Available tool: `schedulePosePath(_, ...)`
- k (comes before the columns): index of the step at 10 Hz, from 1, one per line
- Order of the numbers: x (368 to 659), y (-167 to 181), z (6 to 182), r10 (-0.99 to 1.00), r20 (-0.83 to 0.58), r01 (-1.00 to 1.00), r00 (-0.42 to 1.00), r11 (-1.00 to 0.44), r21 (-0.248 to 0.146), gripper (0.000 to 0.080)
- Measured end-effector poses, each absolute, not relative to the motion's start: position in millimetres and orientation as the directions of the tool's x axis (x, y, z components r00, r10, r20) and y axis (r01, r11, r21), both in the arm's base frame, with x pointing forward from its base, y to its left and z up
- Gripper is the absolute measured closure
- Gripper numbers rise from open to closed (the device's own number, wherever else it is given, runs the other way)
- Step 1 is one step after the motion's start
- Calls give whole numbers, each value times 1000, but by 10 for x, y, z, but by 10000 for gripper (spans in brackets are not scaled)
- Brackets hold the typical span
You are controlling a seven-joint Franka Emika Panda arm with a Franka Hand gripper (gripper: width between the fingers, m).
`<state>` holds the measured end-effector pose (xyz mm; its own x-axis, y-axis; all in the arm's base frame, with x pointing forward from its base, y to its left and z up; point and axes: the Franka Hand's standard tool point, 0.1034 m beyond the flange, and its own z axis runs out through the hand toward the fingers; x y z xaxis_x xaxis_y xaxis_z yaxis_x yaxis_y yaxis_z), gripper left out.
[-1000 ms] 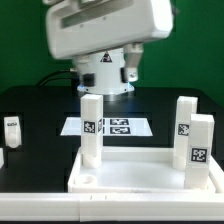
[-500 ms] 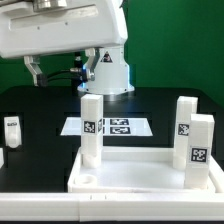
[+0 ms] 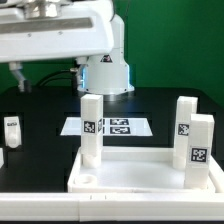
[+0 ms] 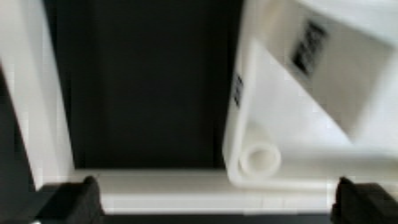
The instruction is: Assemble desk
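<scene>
Ext. view: arm (image 3: 60,35) fills the upper left of frame, its top cut off by the edge. Gripper (image 3: 15,76) shows only as a small dark tip under the arm at the left edge; fingers too small to read there. Panel (image 3: 140,170) lies flat, lower centre-right, long axis running left–right across the frame; its right side is partly cut by the right edge. Round hole (image 3: 90,180) visible at the near-left corner. Three legs stand upright on the panel: one at left (image 3: 91,128), two at right (image 3: 186,118) (image 3: 200,140), the nearer partly covering the farther; tags face the camera. A fourth leg (image 3: 11,130) lies on the table (image 3: 40,110) at the left edge, well apart from the panel. Marker board (image 3: 112,126) lies behind, partly hidden by the left leg.

Wrist view: blurred. Dark fingertips (image 4: 68,198) at both lower corners, spread wide, nothing between. Panel rim and a corner hole (image 4: 260,160) are discernible; a tag is blurred.
</scene>
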<state>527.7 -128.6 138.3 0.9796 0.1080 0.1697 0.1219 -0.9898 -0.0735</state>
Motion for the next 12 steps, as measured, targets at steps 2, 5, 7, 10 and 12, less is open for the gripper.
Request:
schedulePosePath(2, 4994, -1668, 1217, 247, 87, 251, 965, -967, -41, 151)
schedulePosePath(5, 4982, -1747, 1203, 319, 109, 319, 942, -948, 16, 151)
schedulePosePath(7, 4929, -1788, 1150, 307, 93, 308, 947, -951, 7, 151)
schedulePosePath(10, 4573, -2028, 627, 249, -47, 248, 967, -968, -28, 151)
schedulePosePath(12, 4400, -2093, 387, 236, -37, 237, 971, -971, 23, 151)
